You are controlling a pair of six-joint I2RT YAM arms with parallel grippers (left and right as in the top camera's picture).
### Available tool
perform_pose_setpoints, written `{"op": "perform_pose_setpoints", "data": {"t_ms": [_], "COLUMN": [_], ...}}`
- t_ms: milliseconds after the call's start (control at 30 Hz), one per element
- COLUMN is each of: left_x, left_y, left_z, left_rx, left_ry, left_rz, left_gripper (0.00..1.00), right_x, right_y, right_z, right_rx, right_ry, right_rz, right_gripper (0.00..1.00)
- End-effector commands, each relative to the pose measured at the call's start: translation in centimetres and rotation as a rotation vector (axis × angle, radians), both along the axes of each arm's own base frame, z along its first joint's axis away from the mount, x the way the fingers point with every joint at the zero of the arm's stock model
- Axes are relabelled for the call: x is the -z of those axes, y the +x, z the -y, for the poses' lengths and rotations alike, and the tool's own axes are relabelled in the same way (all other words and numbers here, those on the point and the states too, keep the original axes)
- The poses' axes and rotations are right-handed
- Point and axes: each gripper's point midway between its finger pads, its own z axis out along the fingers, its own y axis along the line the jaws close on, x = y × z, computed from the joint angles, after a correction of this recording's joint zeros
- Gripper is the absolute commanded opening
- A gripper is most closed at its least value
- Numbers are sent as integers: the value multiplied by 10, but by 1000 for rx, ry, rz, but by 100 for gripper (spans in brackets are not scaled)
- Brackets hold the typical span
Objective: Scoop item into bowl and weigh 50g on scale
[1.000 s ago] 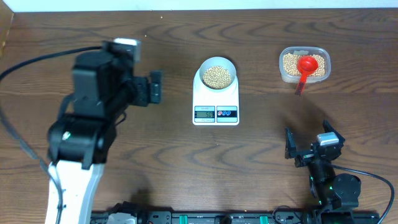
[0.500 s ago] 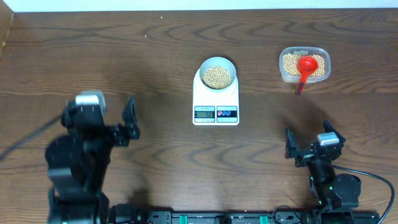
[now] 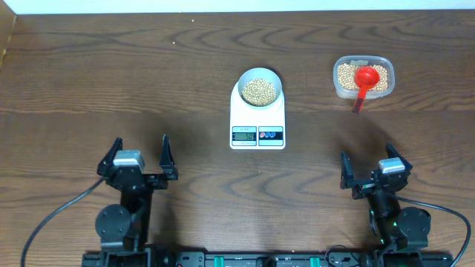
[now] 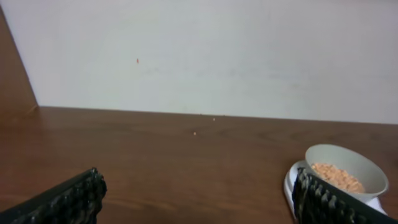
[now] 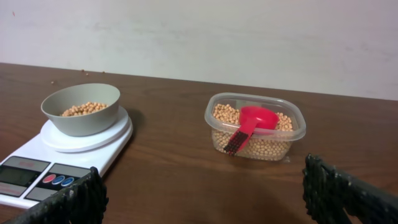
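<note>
The pale bowl (image 3: 259,87) holds tan beans (image 3: 259,90) and stands on the white scale (image 3: 257,134) at the table's middle; its display is lit. The bowl also shows in the right wrist view (image 5: 81,109) and the left wrist view (image 4: 346,170). A clear tub (image 3: 364,77) of beans with a red scoop (image 3: 365,78) in it sits at the back right, seen too in the right wrist view (image 5: 255,126). My left gripper (image 3: 139,159) is open and empty near the front left edge. My right gripper (image 3: 369,173) is open and empty near the front right edge.
The white wall runs along the table's far edge (image 4: 199,116). A few stray beans lie near that edge (image 4: 195,133). Black cables trail from both grippers at the front edge (image 3: 52,215).
My left arm has drawn back from beside the scale to the front left edge and folded down. The right arm, the bowl, scale and tub have not moved.
</note>
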Motion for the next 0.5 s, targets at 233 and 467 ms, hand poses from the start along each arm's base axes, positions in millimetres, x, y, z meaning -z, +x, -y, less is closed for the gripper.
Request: {"op": "perform_pose_setpoints", "data": {"t_ms": [233, 467], "left_x": [43, 68], "left_y": [-2, 1], "left_z": [-7, -7], "left_rx": [-53, -56], "left_ry": [1, 2], "left_rz": [-3, -45], "left_gripper": [98, 98], "right_x": [1, 1], "right_y": [0, 0], "right_z": [-2, -2], "right_rx": [-6, -6], "right_ry": [-6, -6], "right_rz": [2, 2], "right_gripper": [99, 99]}}
